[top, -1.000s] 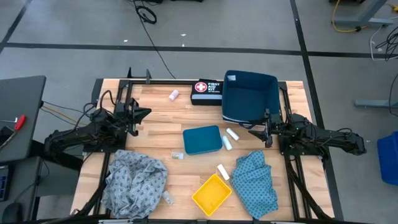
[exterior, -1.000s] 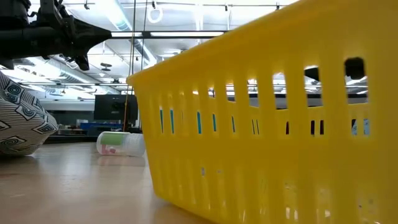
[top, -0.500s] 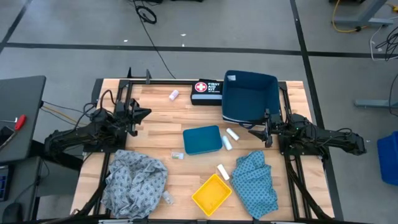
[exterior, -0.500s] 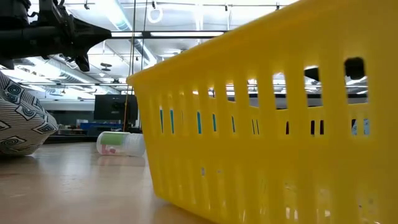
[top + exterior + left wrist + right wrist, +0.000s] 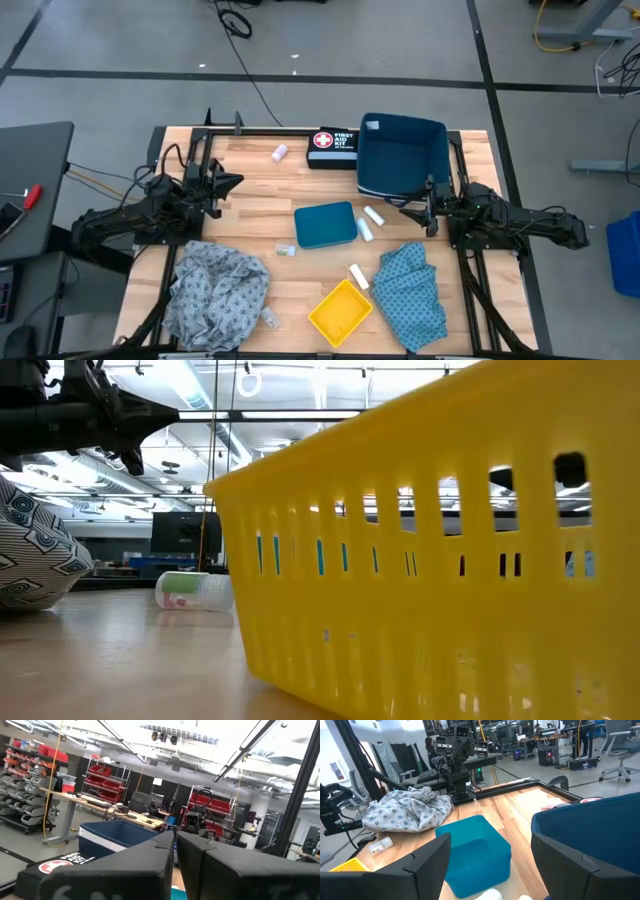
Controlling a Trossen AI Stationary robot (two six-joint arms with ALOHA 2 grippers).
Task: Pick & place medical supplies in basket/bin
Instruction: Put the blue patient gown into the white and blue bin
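Task status: not started, judging by the layout, since every supply visible lies on the wooden table (image 5: 250,190) and none is seen inside a container. The large dark blue bin (image 5: 402,155) at the far side shows no contents from above, the small teal bin (image 5: 325,225) at mid-table likewise, and the yellow basket (image 5: 340,312) at the near edge appears bare inside (its slotted wall fills most of the low view). Items left to place: two white rolls (image 5: 370,222) just beside the teal bin, one white roll (image 5: 357,276) touching the yellow basket's far corner, one roll (image 5: 279,152) near the first aid kit (image 5: 333,147), a small clear packet (image 5: 286,250) in front of the teal bin, another small clear item (image 5: 268,318) at the edge of the grey cloth (image 5: 215,290), and the blue-green cloth (image 5: 410,295) right of the basket. The left gripper (image 5: 228,181) hovers over the table's left half, fingers closed together and holding nothing. The right gripper (image 5: 412,207) hovers near the dark blue bin's front, fingers spread apart and empty, with the two rolls nearest to it.
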